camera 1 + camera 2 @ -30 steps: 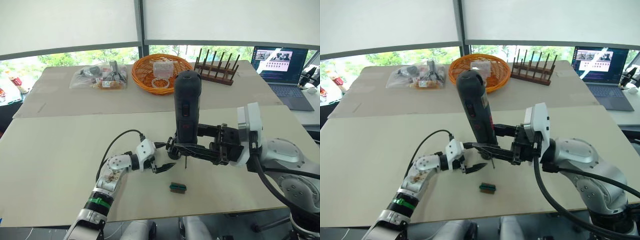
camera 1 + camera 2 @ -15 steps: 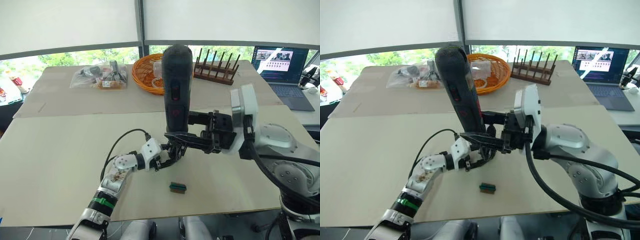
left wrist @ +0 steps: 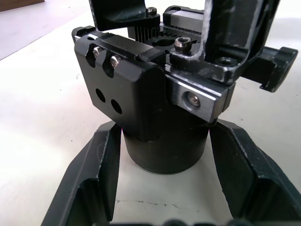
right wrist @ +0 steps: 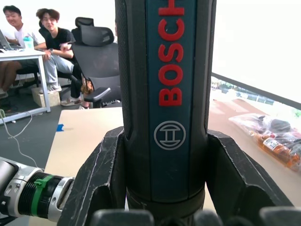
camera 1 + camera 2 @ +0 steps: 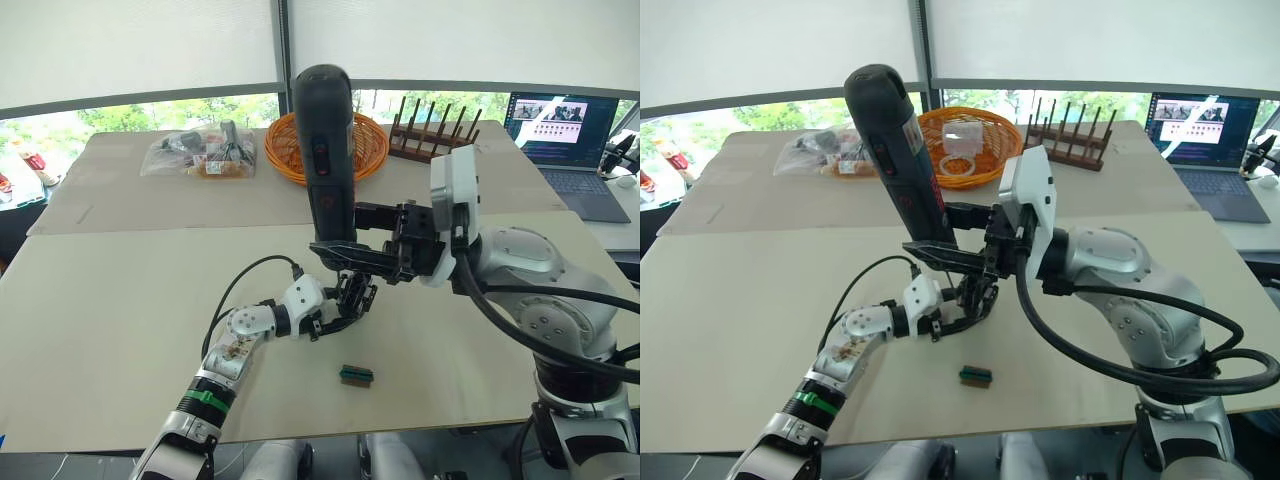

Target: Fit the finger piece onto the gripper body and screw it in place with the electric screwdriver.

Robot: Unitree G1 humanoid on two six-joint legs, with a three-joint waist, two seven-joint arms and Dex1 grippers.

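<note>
Driving screws: right gripper (image 5: 345, 255) clamps the thick black electric screwdriver (image 5: 322, 150) directly above the small black blocky gripper body (image 3: 155, 94), clasped by left gripper (image 3: 162, 188); next, seat the bit.

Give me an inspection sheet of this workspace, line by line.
Surface: pale table, bare in front.
Job's things: electric screwdriver upright, tip down over the gripper body; finger piece not made out.
Clutter: small green-and-brown block lying apart on the table; orange basket, wooden rack, plastic bag at the back.
Claws: right claw shut on the electric screwdriver; left claw shut on the gripper body.
Cables: black cable looping at the left arm.
Surroundings: laptop, seated people.
</note>
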